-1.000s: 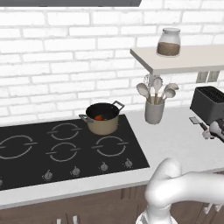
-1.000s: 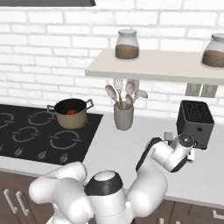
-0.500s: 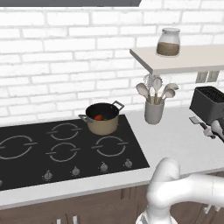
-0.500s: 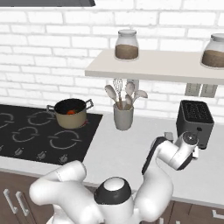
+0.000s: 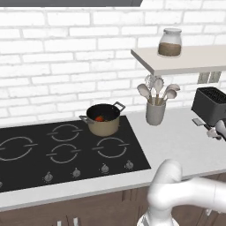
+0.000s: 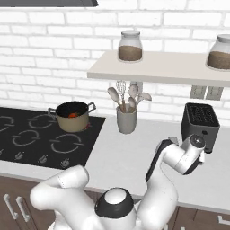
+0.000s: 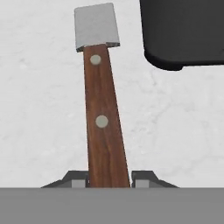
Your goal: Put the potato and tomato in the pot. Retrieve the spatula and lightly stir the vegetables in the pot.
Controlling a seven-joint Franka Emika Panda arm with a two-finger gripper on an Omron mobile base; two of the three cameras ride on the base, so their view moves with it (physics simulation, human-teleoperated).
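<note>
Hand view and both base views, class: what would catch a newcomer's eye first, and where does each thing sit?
In the hand view, the spatula with its riveted wooden handle and grey blade lies on the pale counter, its handle end between the tips of the claw, beside the black toaster. On the black cooktop, the tan pot holds a red-orange tomato.

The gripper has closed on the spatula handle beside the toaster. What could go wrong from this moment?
The gripper holds the spatula at its handle end, so it may swing when lifted. The toaster stands close beside it and could be struck. On the way to the pot, the utensil cup stands in between.
</note>
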